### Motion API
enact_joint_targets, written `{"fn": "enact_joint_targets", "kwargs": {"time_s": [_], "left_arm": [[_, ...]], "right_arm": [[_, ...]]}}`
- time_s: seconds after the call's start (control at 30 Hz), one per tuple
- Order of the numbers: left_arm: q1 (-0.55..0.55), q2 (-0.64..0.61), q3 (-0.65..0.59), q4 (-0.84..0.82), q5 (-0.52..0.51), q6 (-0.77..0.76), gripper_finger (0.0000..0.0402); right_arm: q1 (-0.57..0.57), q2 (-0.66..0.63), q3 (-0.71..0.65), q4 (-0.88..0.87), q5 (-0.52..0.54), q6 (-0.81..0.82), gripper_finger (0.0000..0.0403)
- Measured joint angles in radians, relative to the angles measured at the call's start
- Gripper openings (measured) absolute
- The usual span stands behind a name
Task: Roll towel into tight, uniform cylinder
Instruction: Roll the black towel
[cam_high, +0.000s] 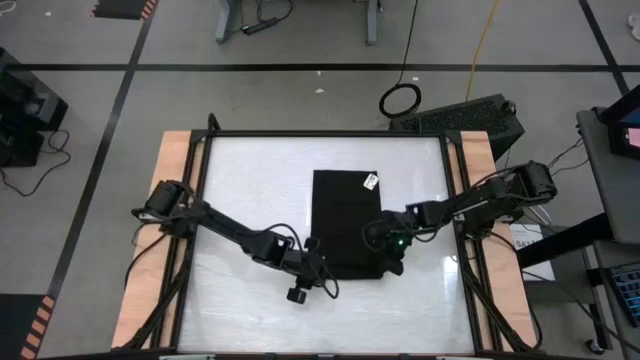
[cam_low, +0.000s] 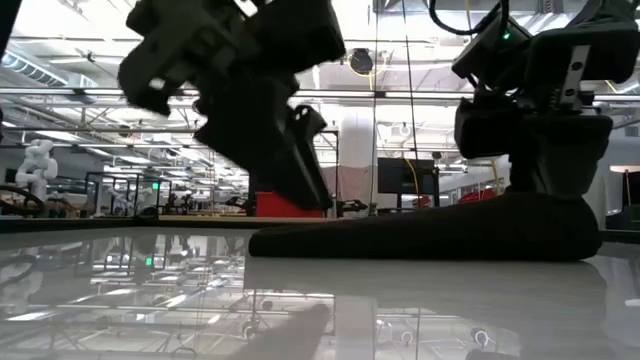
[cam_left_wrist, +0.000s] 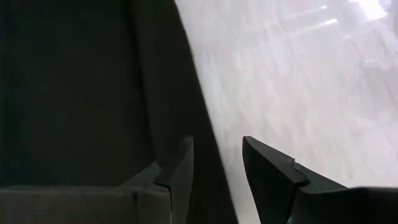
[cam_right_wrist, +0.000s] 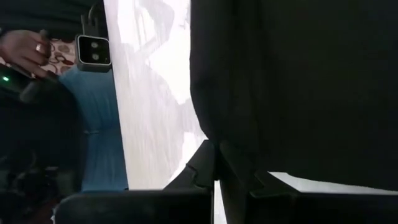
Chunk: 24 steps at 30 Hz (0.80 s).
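The black towel (cam_high: 345, 225) lies on the white tabletop (cam_high: 250, 190), its white tag (cam_high: 370, 181) at the far right corner. In the low view the towel (cam_low: 450, 235) shows as a low wedge, thicker on the right. My left gripper (cam_high: 322, 262) stands open at the near left corner. In the left wrist view, one of its fingers (cam_left_wrist: 177, 165) is over the cloth and the other (cam_left_wrist: 267, 168) over the bare table. My right gripper (cam_high: 393, 258) is shut at the towel's near right corner. My right gripper pinches the towel's right edge (cam_right_wrist: 202, 124) between its shut fingers, close to the near corner. They slant down from the table's right side. In the low view the gripper (cam_low: 540, 170) holds the right part of the cloth raised off the table.
Wooden boards (cam_high: 175, 160) and a black frame run along the table's left and right sides. A black case (cam_high: 460, 112) sits beyond the far right corner. In the right wrist view a person in blue (cam_right_wrist: 99, 137) stands beyond the table with a hand (cam_right_wrist: 25, 50) raised.
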Motion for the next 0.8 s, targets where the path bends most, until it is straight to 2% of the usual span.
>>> {"fn": "enact_joint_targets", "kwargs": {"time_s": [0.17,0.5,0.63,0.8], "left_arm": [[0.000,0.030,0.000,0.022,0.010,-0.009,0.0144],[0.007,0.081,0.000,0.020,-0.032,-0.031,0.0145],[0.008,0.092,0.002,0.020,-0.042,-0.084,0.0144],[0.020,0.093,0.002,0.017,-0.039,-0.106,0.0117]], "right_arm": [[-0.023,0.000,0.000,-0.005,-0.005,0.016,0.0000],[-0.060,0.000,0.000,-0.011,-0.085,0.026,0.0000],[-0.067,0.000,0.000,-0.011,-0.107,0.028,0.0001],[-0.069,0.000,0.000,-0.012,-0.120,0.005,0.0030]]}}
